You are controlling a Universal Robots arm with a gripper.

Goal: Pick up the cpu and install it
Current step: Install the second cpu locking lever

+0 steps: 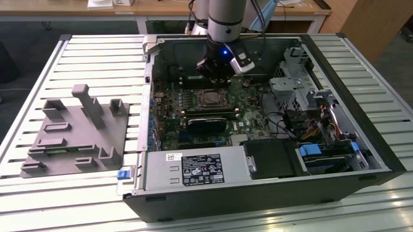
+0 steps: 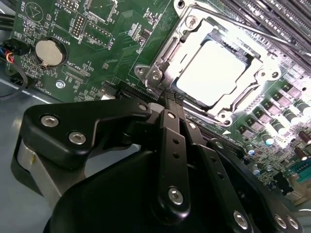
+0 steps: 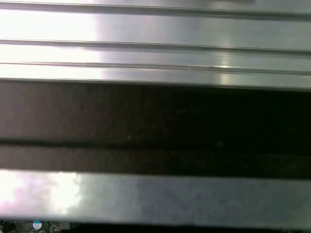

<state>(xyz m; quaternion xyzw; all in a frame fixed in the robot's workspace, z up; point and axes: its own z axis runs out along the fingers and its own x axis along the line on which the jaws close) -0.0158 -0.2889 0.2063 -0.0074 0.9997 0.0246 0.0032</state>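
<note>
Even overhead light, with hard glare blowing out the cpu (image 2: 214, 73) and the blurred metal slats (image 3: 155, 39).

arm (image 1: 226, 19) vertical, tool (image 2: 171, 102) pointing down

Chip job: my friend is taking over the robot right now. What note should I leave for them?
Gripper: shut, holding nothing, tips near a corner of the socket.
Chip: lying flat in the socket, on the green board inside the computer case.
Done: the chip is in its place.
Left: I cannot tell if the socket's metal frame is locked down.
</note>
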